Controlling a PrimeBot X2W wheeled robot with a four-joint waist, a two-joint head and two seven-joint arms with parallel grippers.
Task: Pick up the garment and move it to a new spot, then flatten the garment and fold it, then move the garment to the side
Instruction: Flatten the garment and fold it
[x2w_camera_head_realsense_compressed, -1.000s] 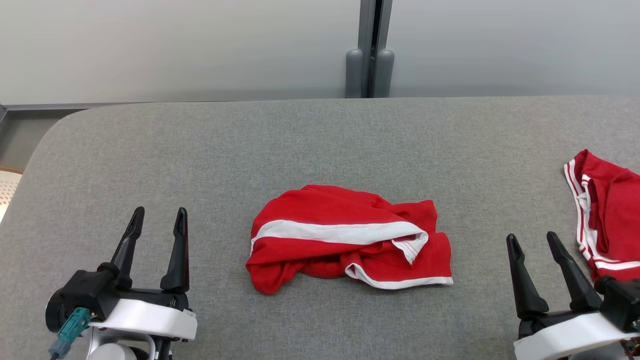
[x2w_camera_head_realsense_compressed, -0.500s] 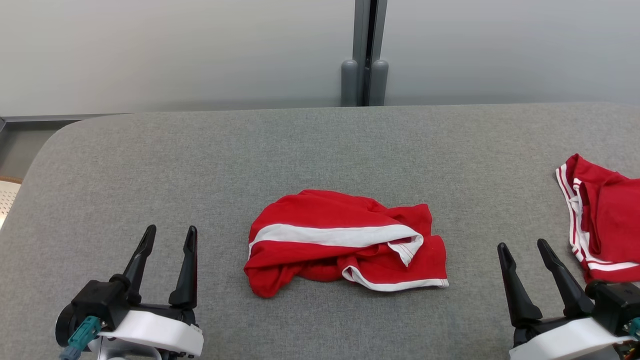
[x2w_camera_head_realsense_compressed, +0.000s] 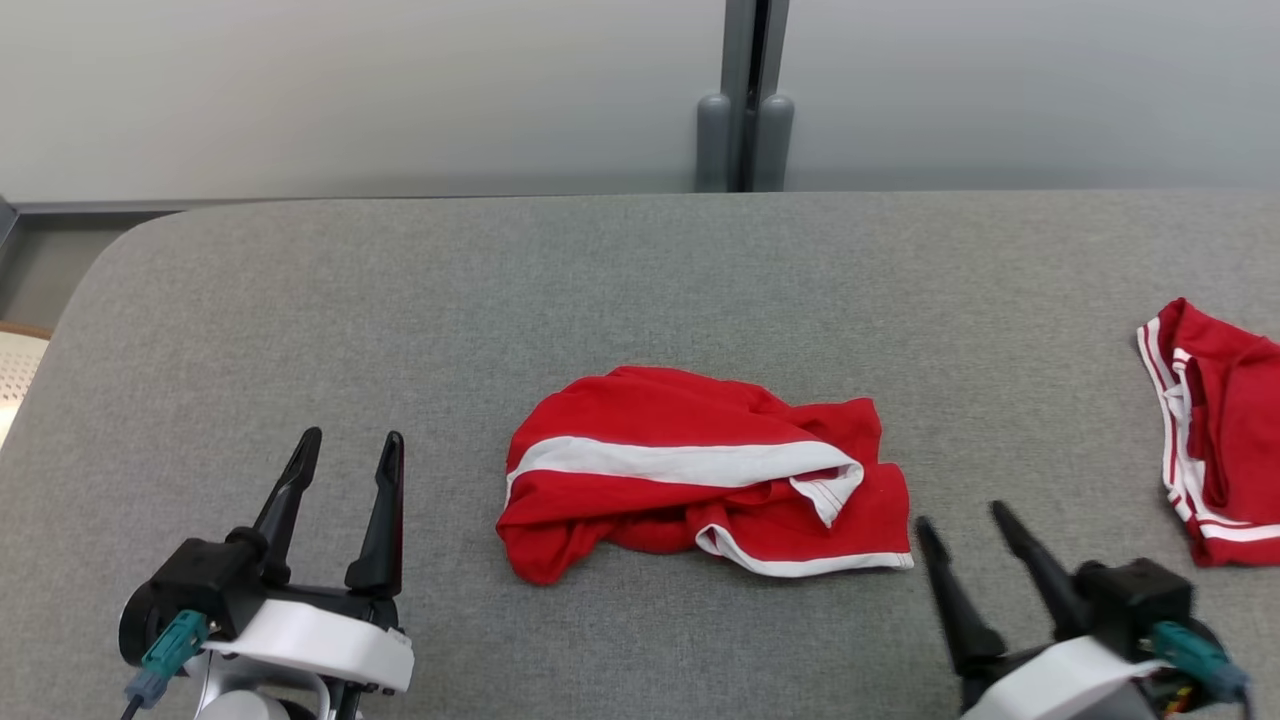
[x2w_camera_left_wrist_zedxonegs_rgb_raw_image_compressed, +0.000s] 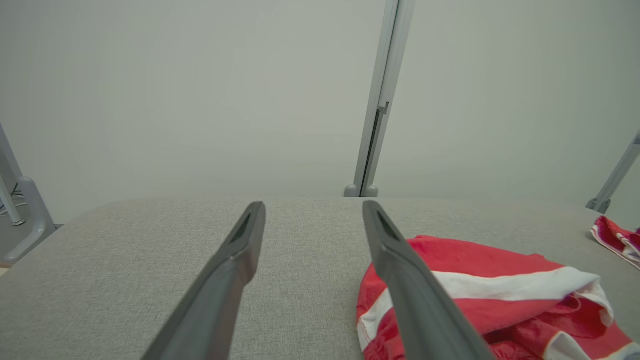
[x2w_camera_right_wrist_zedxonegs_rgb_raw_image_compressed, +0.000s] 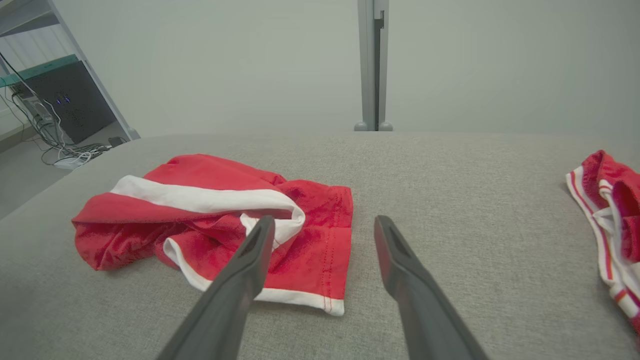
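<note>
1. Red with a broad white band across it, the red garment (x2w_camera_head_realsense_compressed: 700, 475) lies crumpled near the middle of the grey fabric-covered surface (x2w_camera_head_realsense_compressed: 600, 280). Its white-trimmed hem is at the near right of the heap.
2. The left gripper (x2w_camera_head_realsense_compressed: 352, 435) sits at the lower left of the head view. Its two dark fingers are spread apart with nothing between them, and they point toward the far edge. It is well to the left of the garment and does not touch it. In the left wrist view the garment lies off to the right, partly behind one finger.
3. The right gripper (x2w_camera_head_realsense_compressed: 960, 514), slightly blurred in the head view, has its fingers spread and empty. Its tips are near the garment's right hem corner but apart from the cloth. In the right wrist view one finger crosses in front of the hem, while the gap between the fingers shows the garment's right end and bare surface beside it.
4. A second red garment (x2w_camera_head_realsense_compressed: 1215, 430), edged with thin white stripes, lies at the right side of the surface, well apart from the first.
5. Behind the surface stand pale wall panels (x2w_camera_head_realsense_compressed: 350, 90), joined by a grey post (x2w_camera_head_realsense_compressed: 745, 130).
6. A dark cabinet (x2w_camera_right_wrist_zedxonegs_rgb_raw_image_compressed: 75, 100) and loose cables (x2w_camera_right_wrist_zedxonegs_rgb_raw_image_compressed: 75, 150) are on the floor beyond the surface's left end.
</note>
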